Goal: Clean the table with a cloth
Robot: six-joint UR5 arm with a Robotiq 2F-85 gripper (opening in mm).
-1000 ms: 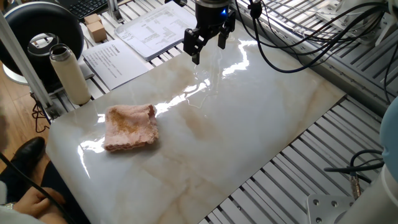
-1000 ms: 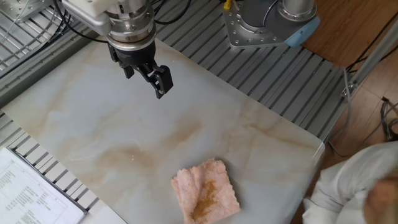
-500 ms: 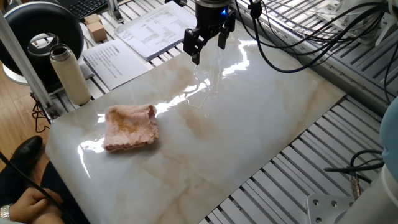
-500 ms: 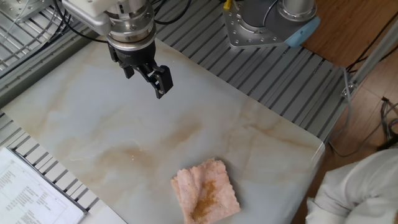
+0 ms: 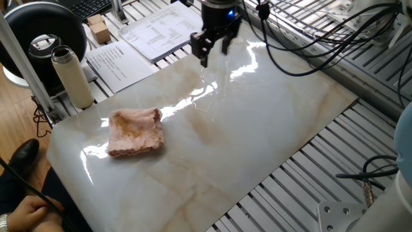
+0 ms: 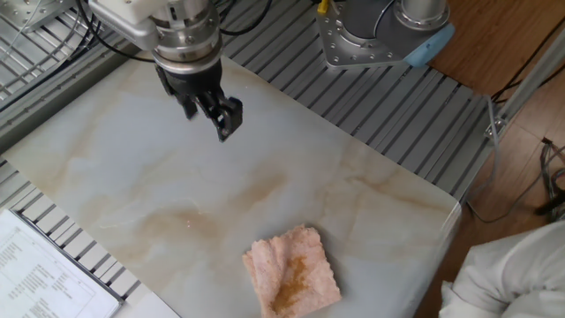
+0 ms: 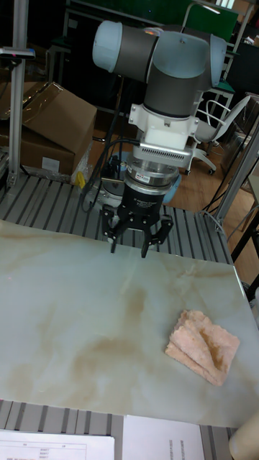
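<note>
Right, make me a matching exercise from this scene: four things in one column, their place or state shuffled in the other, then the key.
Things:
1. cloth
2. gripper
3. flask
4. printed sheets

Places or states:
A. upright on the frame, off the marble's corner
B. lying flat on the ribbed frame beyond the table
C. crumpled on the marble, stained yellowish
D. hovering open above the marble, holding nothing

Pairs: 1-C, 2-D, 3-A, 4-B
</note>
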